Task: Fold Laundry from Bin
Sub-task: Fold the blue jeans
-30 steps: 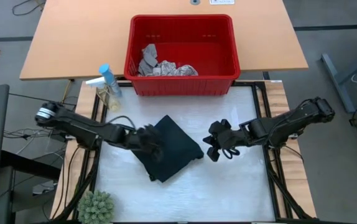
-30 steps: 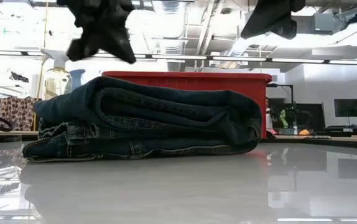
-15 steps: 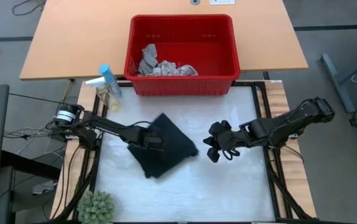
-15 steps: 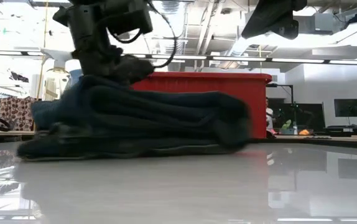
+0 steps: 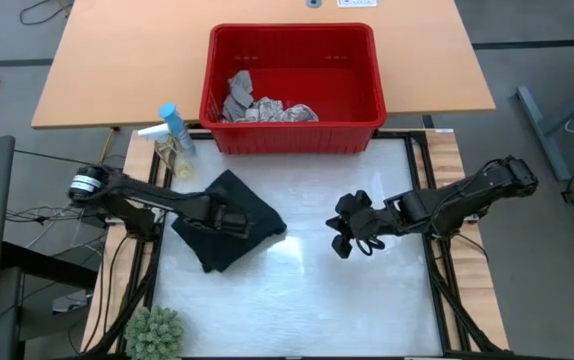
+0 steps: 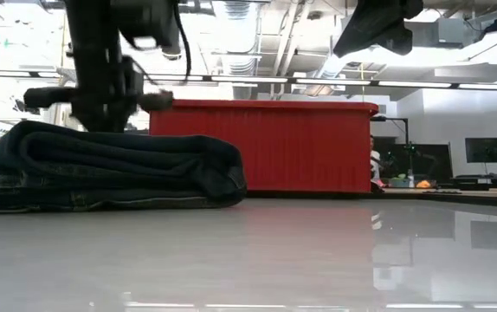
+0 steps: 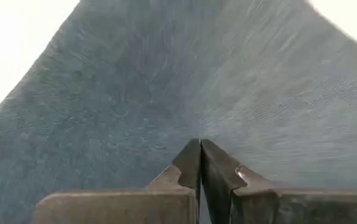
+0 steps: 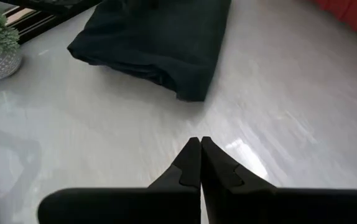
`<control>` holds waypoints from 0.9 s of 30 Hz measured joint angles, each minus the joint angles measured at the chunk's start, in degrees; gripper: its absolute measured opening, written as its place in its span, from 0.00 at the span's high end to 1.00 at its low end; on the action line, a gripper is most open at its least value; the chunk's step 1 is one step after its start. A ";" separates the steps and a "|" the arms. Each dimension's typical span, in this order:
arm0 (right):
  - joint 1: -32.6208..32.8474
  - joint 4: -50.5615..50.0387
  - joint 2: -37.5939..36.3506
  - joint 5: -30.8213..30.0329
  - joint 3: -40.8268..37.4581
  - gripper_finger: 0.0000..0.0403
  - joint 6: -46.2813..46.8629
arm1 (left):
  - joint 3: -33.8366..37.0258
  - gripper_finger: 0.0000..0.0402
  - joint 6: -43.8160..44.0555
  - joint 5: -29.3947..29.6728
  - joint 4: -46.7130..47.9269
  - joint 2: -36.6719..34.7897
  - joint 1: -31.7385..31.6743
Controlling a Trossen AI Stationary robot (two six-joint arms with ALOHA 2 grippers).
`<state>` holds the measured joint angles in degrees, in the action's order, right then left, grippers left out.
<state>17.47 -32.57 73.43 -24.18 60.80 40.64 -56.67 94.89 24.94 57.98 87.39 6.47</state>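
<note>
White worktop (image 5: 297,290) fills the lower middle of the high view, with the red bin (image 5: 294,130) above it at upper centre. At centre left the left jaws (image 5: 229,219) are pressed shut, their tips meeting in a thin line in the left wrist view and bearing down on the top of the folded dark trousers (image 5: 227,225), pinching no cloth that I can see. Over the last second the trousers have slid from mid-worktop toward the left edge, and in the low view they now sit at far left, covering only the left part of the bin's front where before they covered most of it. That reads as the finished fold being pushed aside to free the middle for the next garment. The right jaws (image 5: 344,238), also closed and empty, hover over bare worktop right of centre and have not moved. Outward from there, a grey cloth (image 5: 239,95) and a leaf-print cloth (image 5: 285,112) lie crumpled in the bin's lower left, so I judge one piece done and two to go. A spray bottle (image 5: 174,140) stands just beside the bin's lower-left corner, and a small plant (image 5: 154,333) sits at bottom left.
</note>
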 joint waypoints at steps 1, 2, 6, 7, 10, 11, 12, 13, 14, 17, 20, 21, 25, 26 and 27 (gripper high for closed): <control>0.03 0.01 0.00 0.00 0.00 0.93 0.02 | -0.62 1.00 0.59 1.03 0.13 -1.73 0.25; 0.16 0.01 0.00 0.02 0.00 0.93 0.04 | -1.24 1.00 0.53 2.27 0.09 -3.58 0.68; 0.59 0.04 0.00 0.02 0.00 0.94 0.24 | -3.00 1.00 -6.53 10.13 -7.59 -10.18 2.70; 0.58 0.04 0.00 0.02 0.00 0.94 0.26 | -3.07 1.00 -9.98 11.34 -11.33 -11.21 2.79; 0.55 0.06 0.00 0.02 0.00 0.93 0.26 | -3.12 1.00 -18.79 10.15 -18.29 -11.30 0.61; 0.55 0.01 0.00 0.02 0.00 0.93 0.27 | -3.12 1.00 -21.38 9.22 -19.91 -10.39 -0.41; 0.55 0.04 0.00 0.02 0.00 0.93 0.28 | -3.12 1.00 -24.02 8.08 -21.42 -9.19 -1.49; 0.55 0.06 0.00 0.02 0.00 0.93 0.28 | -3.12 1.00 -26.50 6.17 -22.67 -7.94 -2.54; 0.51 0.04 0.00 0.02 0.00 0.93 0.28 | -3.08 1.00 -28.86 3.65 -23.96 -6.57 -3.64; 0.48 0.05 0.02 0.02 0.00 0.93 0.31 | -3.08 1.00 -36.68 -5.38 -30.20 -1.85 -6.46; 0.48 0.03 0.02 0.04 0.00 0.93 0.76 | -3.08 1.00 -39.12 -13.06 -32.53 2.81 -8.42; 0.48 -0.01 0.02 0.02 0.00 0.93 1.23 | -3.08 1.00 -38.48 -14.45 -31.41 4.25 -8.81; 0.55 -0.09 0.02 0.04 0.00 0.93 2.20 | -3.03 1.00 -36.04 -16.42 -26.50 8.70 -9.96; 0.53 -0.17 0.02 0.04 0.00 0.93 2.40 | -3.04 1.00 -36.17 -16.36 -26.05 9.43 -10.18; 0.46 -0.22 0.02 0.04 0.00 0.93 2.42 | -3.12 1.00 -36.42 -16.17 -25.88 9.99 -10.39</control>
<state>17.94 -32.79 73.45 -24.14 60.80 43.06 -59.79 58.48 8.77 32.10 97.38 -3.93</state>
